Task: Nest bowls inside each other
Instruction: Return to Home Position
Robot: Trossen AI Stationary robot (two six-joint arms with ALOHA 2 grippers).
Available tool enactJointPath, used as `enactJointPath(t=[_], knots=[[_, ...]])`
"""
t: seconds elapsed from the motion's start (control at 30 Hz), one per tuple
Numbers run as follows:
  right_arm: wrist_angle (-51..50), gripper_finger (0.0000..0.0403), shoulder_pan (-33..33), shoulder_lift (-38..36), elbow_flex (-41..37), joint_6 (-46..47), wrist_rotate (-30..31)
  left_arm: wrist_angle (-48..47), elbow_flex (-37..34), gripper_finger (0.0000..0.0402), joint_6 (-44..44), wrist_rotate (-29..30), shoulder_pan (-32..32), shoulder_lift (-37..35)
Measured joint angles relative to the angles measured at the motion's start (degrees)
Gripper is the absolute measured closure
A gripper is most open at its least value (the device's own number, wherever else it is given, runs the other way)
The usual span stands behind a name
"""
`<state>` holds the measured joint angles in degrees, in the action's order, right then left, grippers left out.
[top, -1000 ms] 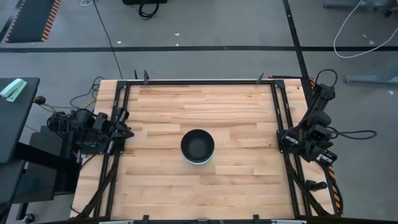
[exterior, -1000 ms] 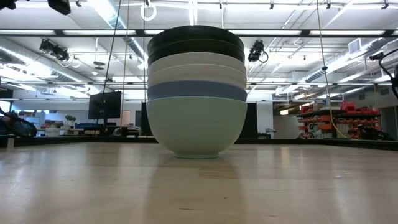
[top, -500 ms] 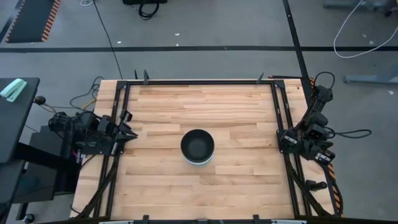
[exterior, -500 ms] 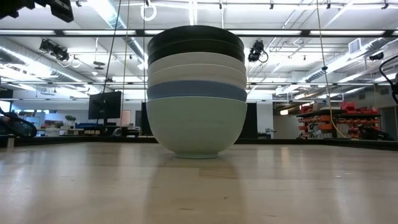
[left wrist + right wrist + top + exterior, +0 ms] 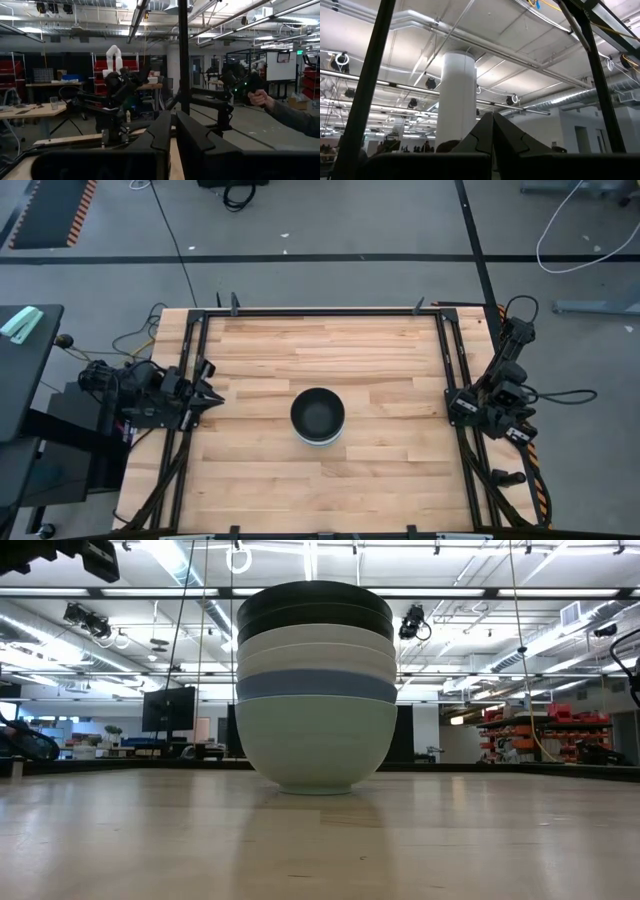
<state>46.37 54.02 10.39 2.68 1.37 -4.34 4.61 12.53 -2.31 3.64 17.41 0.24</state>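
The bowls stand nested in one stack (image 5: 318, 417) at the middle of the wooden table. In the low view the stack (image 5: 316, 690) rests on the foot of a pale mint green bowl (image 5: 316, 745). Above it show the rims of a blue bowl (image 5: 316, 686), two white ones and two black ones, with a black bowl (image 5: 316, 598) on top. My left gripper (image 5: 212, 397) is at the table's left edge, shut and holding nothing, its fingers (image 5: 162, 135) pointing toward the stack. My right gripper (image 5: 455, 404) is at the right edge, shut and holding nothing, tilted upward at the ceiling (image 5: 493, 122).
Black frame rails (image 5: 190, 360) run along the table's left, right and far edges. Bare wood (image 5: 380, 350) surrounds the stack on every side. Beyond the table, the left wrist view shows another robot arm (image 5: 117, 85) and a person's hand (image 5: 260, 97) holding a device.
My left arm has sunk a little at the table's left edge, its gripper tip now slightly nearer the stack. My right arm has settled slightly lower at the right edge. The stack of bowls has kept still.
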Motion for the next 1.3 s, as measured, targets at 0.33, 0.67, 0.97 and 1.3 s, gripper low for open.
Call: enactJointPath(t=[0.33,0.67,0.97,1.3], knots=[[1.6,0.0385,0.0,0.0,-2.3,0.0,1.4,0.9,-1.5,0.0378,0.9,0.0,0.0,0.0],[2.4,0.0385,0.0,0.0,-2.3,0.1,1.3,12.1,-8.6,0.0366,-0.2,0.0,0.0,0.0],[2.2,0.0385,0.0,0.0,-2.3,-0.7,1.3,17.9,-12.0,0.0376,-1.9,0.2,-0.1,0.0],[-2.9,0.0385,-5.4,0.0,-2.3,-1.4,1.3,11.6,-12.0,0.0367,-1.4,0.2,-4.9,0.1]])
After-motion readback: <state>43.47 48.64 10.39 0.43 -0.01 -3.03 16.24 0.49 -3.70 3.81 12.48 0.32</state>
